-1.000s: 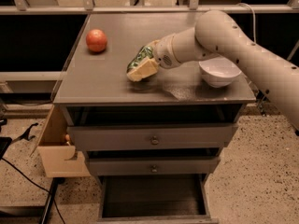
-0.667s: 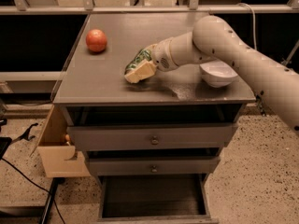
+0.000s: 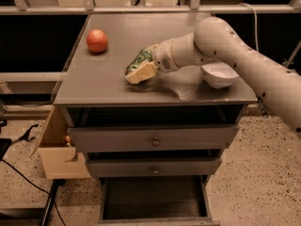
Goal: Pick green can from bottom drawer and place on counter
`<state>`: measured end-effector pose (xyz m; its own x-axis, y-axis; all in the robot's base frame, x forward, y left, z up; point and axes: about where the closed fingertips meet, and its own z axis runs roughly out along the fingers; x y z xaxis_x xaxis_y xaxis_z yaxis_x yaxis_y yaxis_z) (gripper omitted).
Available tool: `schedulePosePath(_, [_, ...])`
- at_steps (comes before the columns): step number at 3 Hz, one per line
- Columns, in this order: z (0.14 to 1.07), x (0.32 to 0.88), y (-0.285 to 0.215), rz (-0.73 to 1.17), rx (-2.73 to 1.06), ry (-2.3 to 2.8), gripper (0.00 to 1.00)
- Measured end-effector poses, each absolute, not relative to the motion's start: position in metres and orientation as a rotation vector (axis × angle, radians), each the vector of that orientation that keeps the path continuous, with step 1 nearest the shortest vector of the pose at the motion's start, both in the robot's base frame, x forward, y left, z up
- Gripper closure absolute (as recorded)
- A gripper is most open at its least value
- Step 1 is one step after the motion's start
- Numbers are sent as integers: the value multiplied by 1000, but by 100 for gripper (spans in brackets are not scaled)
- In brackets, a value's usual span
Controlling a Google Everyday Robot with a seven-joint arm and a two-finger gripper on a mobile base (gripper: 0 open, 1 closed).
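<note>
My gripper (image 3: 139, 70) hangs low over the middle of the counter (image 3: 108, 81), opening around the green can (image 3: 140, 60). The can lies tilted between the pale fingers (image 3: 141, 72), its lower end close to the grey surface; whether it touches I cannot tell. The white arm reaches in from the right. Below, the bottom drawer (image 3: 153, 201) stands pulled out, and its dark interior shows nothing inside.
A red apple (image 3: 97, 40) sits at the counter's back left. A white bowl (image 3: 218, 74) rests at the right edge, partly behind the arm. Two knobbed drawers are shut above the open one. A wooden box (image 3: 59, 149) hangs at the cabinet's left side.
The gripper with the can has shifted slightly left and lower toward the counter. Nothing else has moved.
</note>
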<state>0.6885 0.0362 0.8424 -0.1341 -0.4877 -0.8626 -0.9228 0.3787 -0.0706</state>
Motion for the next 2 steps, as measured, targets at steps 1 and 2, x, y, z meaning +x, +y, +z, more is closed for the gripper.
schedulePosePath(1, [842, 689, 36, 629, -1239, 1769, 51])
schedulePosePath(2, [842, 689, 36, 629, -1239, 1769, 28])
